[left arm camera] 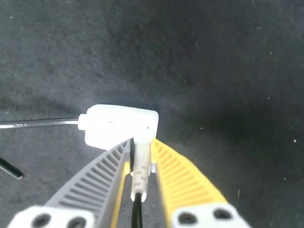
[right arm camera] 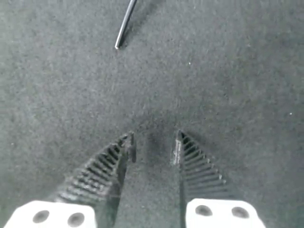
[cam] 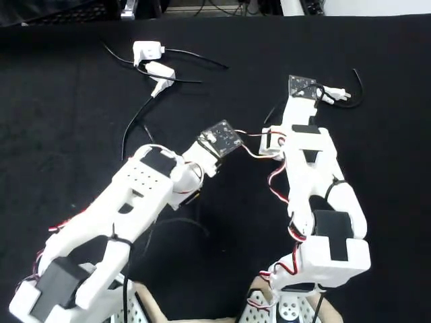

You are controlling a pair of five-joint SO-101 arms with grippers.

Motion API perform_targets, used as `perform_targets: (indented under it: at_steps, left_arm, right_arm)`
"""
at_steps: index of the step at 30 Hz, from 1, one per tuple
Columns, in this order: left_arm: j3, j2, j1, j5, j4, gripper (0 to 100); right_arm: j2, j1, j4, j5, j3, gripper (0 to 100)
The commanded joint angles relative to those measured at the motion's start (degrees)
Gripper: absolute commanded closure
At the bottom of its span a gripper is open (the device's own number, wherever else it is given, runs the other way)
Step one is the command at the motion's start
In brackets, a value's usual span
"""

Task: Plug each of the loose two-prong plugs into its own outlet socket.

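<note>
The table holds a socket behind a plug, another plug far right.

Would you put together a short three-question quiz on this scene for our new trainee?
1. True or false: the left gripper is shut on a white plug.
2. Choose one. The right gripper is: A) open above black cloth; B) shut on a plug; C) shut on a cable.
3. What white thing does the held plug's tip meet?

Key: 1 true; 2 A; 3 the outlet socket.
</note>
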Motion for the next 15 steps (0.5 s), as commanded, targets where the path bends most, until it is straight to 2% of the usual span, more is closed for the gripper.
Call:
perform_targets:
  at_steps: [1, 5, 7, 9, 15]
  left_arm:
    - [1.54, 0.26, 0.04, 0.97, -2.64, 97]
    - [1.10, 0.79, 0.13, 0.70, -2.46, 97]
    - [-0.13, 3.25, 1.27, -2.55, -0.62, 97]
    - [-3.65, 7.74, 1.80, -4.84, 3.25, 97]
    - [-16.84, 25.05, -0.04, -3.69, 9.49, 97]
  right_arm:
    - [-0.13, -0.26, -0.53, -0.70, -1.01, 85.4]
    - [-0.13, -0.26, -0.35, -0.70, -1.01, 85.4]
    - [-0.13, -0.26, -0.26, -0.70, -1.01, 85.4]
    - [-0.13, -0.26, -0.26, -0.70, -1.01, 85.4]
    - [-0.13, -0.26, -0.26, -0.70, -1.01, 85.4]
